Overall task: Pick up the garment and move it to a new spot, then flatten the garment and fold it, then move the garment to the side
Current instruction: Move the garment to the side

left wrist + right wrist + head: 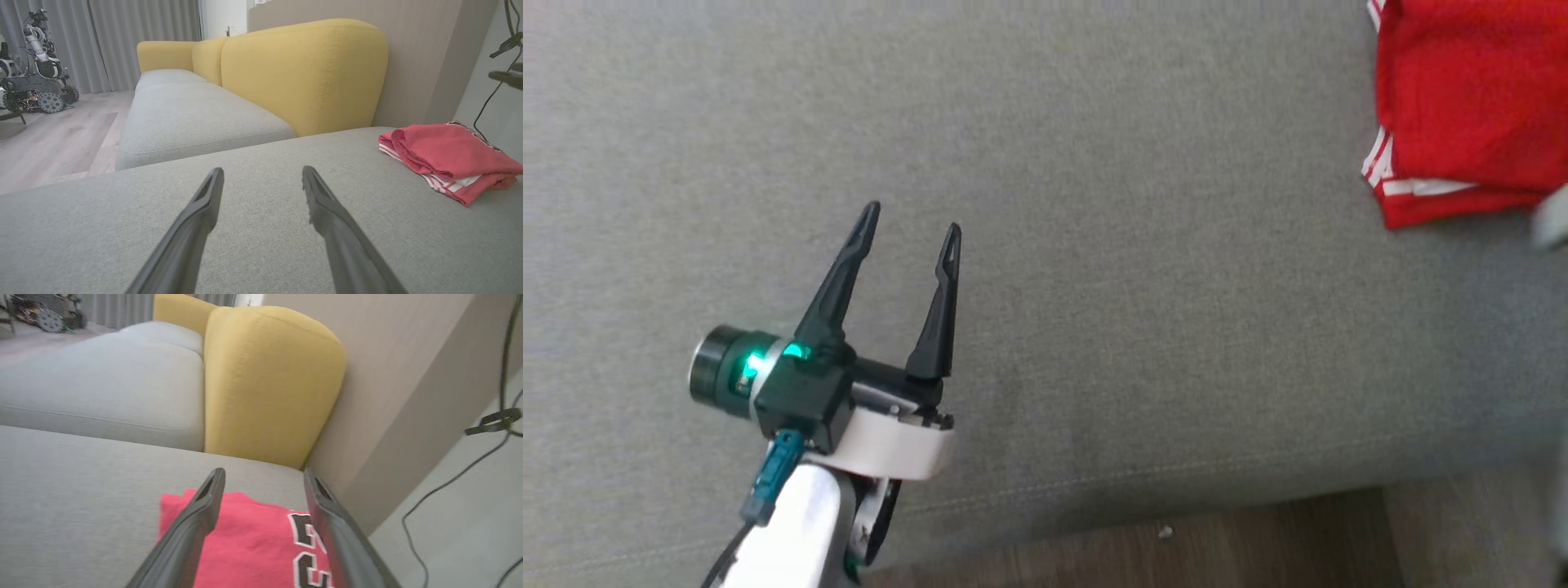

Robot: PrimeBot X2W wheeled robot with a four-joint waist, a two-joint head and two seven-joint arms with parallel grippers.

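The red jersey [1462, 106] lies folded in a compact stack at the far right of the grey sofa seat [1094, 204], its white striped trim showing along the near edge. The left wrist view has the jersey [449, 159] off to the right. My left gripper [913, 219] hovers open over bare seat fabric, well left of the jersey, fingers [204, 204] spread with nothing between them. My right gripper [264, 475] is open above the jersey [253, 543], whose dark lettering shows between the fingers [200, 514]. Nothing is held.
Yellow back cushions [306, 69] rise behind the seat, beside a beige wall [388, 375]. Wooden floor [1176, 539] runs along the sofa's front edge. A dark cable [470, 465] hangs at the right. Another wheeled robot [32, 73] stands far off by grey curtains.
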